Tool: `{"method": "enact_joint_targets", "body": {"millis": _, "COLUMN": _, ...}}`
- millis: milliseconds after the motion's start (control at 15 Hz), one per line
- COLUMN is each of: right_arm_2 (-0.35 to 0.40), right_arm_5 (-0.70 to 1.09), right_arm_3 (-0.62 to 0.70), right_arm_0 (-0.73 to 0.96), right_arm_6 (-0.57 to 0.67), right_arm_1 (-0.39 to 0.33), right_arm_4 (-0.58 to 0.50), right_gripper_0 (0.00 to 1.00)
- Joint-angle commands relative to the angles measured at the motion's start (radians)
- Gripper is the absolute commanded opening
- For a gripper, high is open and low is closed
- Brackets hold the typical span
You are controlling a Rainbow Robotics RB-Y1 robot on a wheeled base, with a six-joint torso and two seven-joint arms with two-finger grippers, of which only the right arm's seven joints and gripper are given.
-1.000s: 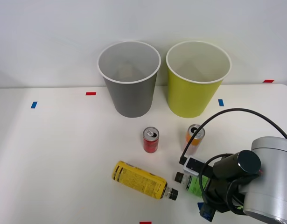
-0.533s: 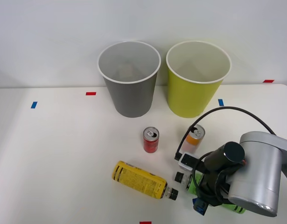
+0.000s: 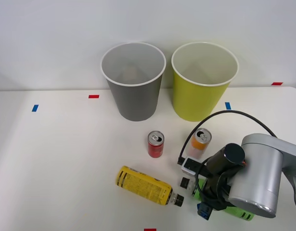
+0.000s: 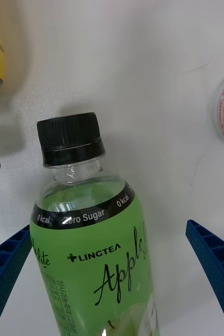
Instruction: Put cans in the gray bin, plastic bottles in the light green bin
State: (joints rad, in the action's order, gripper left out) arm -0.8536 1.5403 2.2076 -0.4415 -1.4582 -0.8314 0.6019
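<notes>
The green-label plastic bottle [image 4: 93, 262] lies on the table with its black cap [image 4: 70, 137] toward the yellow bottle. My right gripper [image 4: 112, 294] is open, one blue finger [image 4: 4, 273] on each side of the bottle's body with gaps left. From the front, the gripper [image 3: 208, 202] covers most of this bottle [image 3: 237, 212]. The yellow-label bottle [image 3: 144, 185] lies beside it to the left. A red can [image 3: 156, 144] and an orange-and-white can [image 3: 200, 143] stand upright farther back. Behind them stand the gray bin [image 3: 133, 91] and the light green bin [image 3: 201, 94].
Red and blue tape marks dot the white table [image 3: 61, 159], one blue [image 3: 35, 108] and one red [image 3: 93, 96] at the left. A black cable [image 3: 234, 113] loops from the arm over the orange can. The table's left third holds nothing but the tape.
My right arm has shifted left and farther over the green-label bottle, bringing the open fingers around it. Cans, yellow bottle and bins have not moved.
</notes>
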Motion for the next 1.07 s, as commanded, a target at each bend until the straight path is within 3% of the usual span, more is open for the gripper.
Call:
{"method": "enact_joint_targets", "body": {"millis": 67, "right_arm_2": -0.001, "right_arm_5": 0.000, "right_arm_3": -0.016, "right_arm_0": -0.005, "right_arm_6": -0.010, "right_arm_1": 0.006, "right_arm_4": -0.001, "right_gripper_0": 1.00}}
{"method": "enact_joint_targets", "body": {"millis": 667, "right_arm_2": -0.013, "right_arm_5": 0.001, "right_arm_3": -0.029, "right_arm_0": -0.005, "right_arm_6": -0.031, "right_arm_1": 0.000, "right_arm_4": -0.005, "right_gripper_0": 1.00}}
{"method": "enact_joint_targets", "body": {"millis": 933, "right_arm_2": -0.013, "right_arm_5": 0.001, "right_arm_3": -0.085, "right_arm_0": -0.010, "right_arm_6": -0.047, "right_arm_1": 0.041, "right_arm_4": -0.027, "right_gripper_0": 1.00}}
{"method": "enact_joint_targets", "body": {"millis": 1000, "right_arm_2": -0.013, "right_arm_5": 0.001, "right_arm_3": -0.085, "right_arm_0": -0.013, "right_arm_6": -0.048, "right_arm_1": 0.037, "right_arm_4": -0.022, "right_gripper_0": 0.97}}
{"method": "enact_joint_targets", "body": {"millis": 1067, "right_arm_2": -0.013, "right_arm_5": 0.001, "right_arm_3": -0.085, "right_arm_0": -0.013, "right_arm_6": -0.050, "right_arm_1": 0.032, "right_arm_4": -0.019, "right_gripper_0": 0.75}}
